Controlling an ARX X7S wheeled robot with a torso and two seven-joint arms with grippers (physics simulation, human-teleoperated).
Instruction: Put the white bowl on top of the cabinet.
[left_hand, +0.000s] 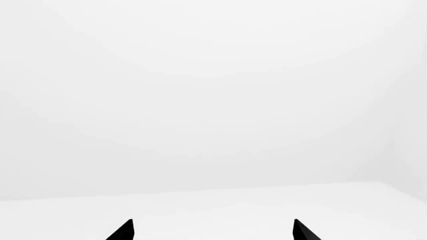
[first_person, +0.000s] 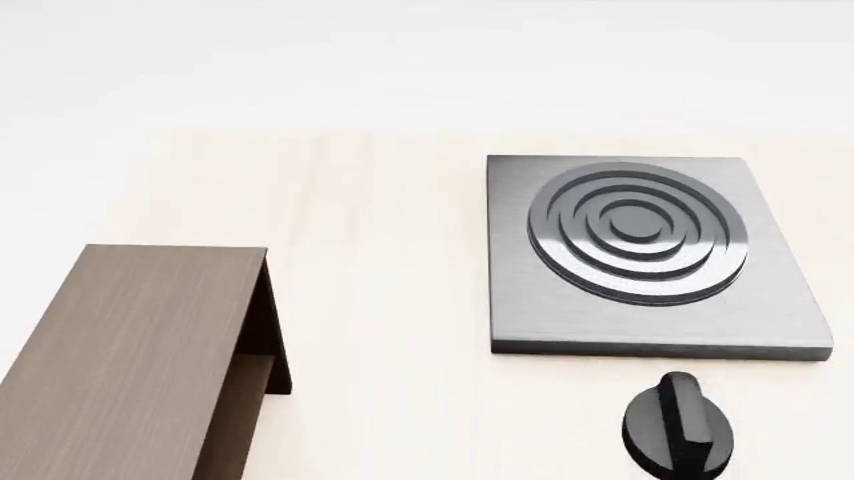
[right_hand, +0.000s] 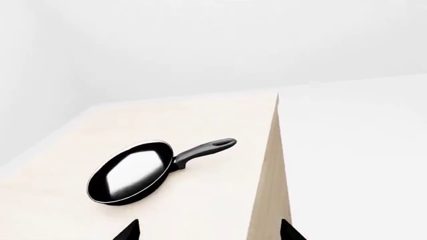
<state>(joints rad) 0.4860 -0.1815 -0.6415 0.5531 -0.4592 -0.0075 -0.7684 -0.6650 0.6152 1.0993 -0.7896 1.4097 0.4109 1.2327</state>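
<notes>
Both pincers spread: right pincer (right_hand: 208, 231) beside the table edge (right_hand: 270, 165), near the frying pan (right_hand: 130, 172).

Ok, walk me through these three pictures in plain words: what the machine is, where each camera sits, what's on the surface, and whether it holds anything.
This is a simulated wheeled robot with two arms, each ending in a two-finger gripper.

The head camera looks down on a pale table. On it stand the brown cabinet, a grey stove plate with rings, and a black knob.

The left wrist camera shows blank white and the left gripper, its tips apart.

The right wrist camera shows the right gripper, also open, above a black frying pan on the table near its edge.

Nothing is held. No picture shows the white bowl.
</notes>
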